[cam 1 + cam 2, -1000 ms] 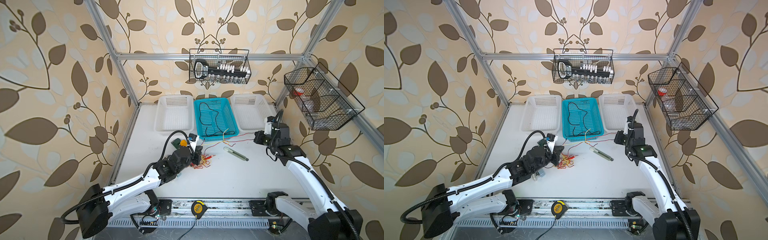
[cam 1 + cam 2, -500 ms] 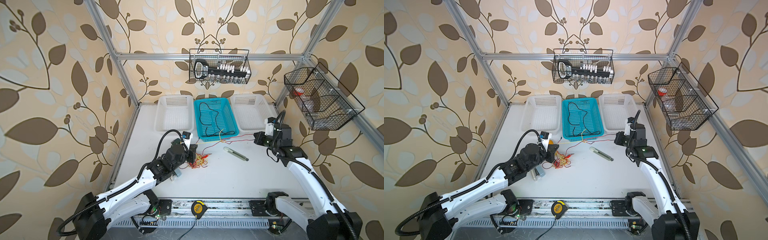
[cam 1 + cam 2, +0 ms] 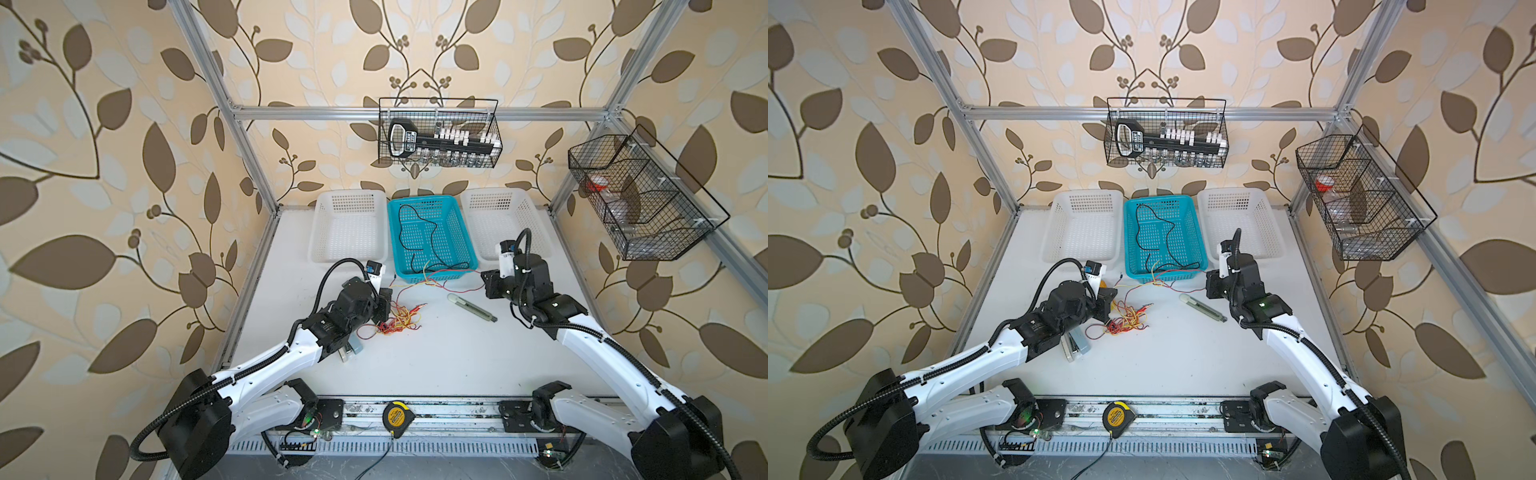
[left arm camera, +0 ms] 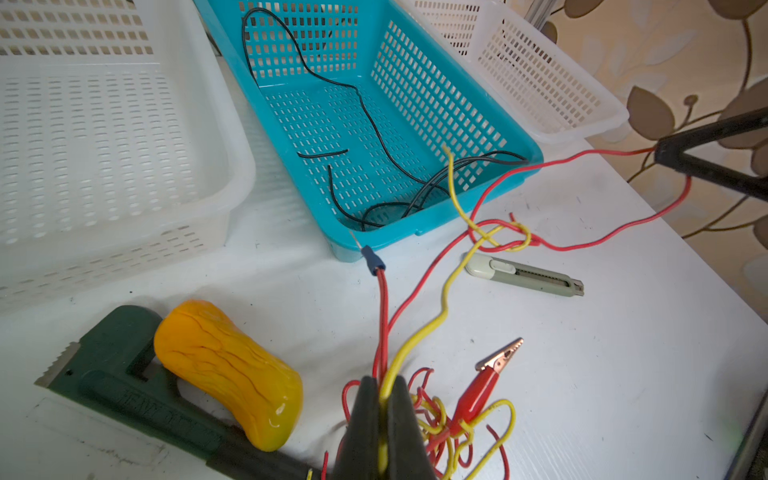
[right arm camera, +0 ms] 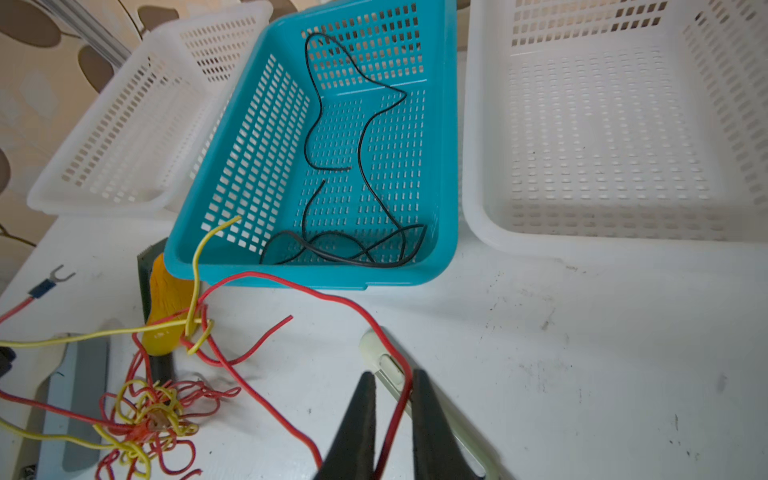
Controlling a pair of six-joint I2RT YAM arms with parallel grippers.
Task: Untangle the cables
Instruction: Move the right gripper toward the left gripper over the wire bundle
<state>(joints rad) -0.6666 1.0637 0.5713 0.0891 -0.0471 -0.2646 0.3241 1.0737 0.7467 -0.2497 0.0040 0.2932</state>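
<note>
Left wrist view, entry one: left gripper (image 4: 382,384), fingers pressed together on a yellow cable (image 4: 444,299), with red cables (image 4: 381,299) rising just beside it. Around the fingers is a loose heap (image 4: 449,424) of red and yellow loops, and a red alligator clip (image 4: 486,378) lies at its edge. Further out, yellow and red cross in a knot (image 4: 503,239) just outside the blue basket (image 4: 395,235).

Right wrist view, entry two: right gripper (image 5: 392,374), jaws slightly parted. One red cable (image 5: 332,297) runs between them, over a utility knife (image 5: 374,343). A black cable (image 5: 361,145) lies looped inside the blue basket.

Both top views: the heap sits on the white table (image 3: 457,361) at the left gripper, and white baskets (image 3: 349,253) flank the blue one.
</note>
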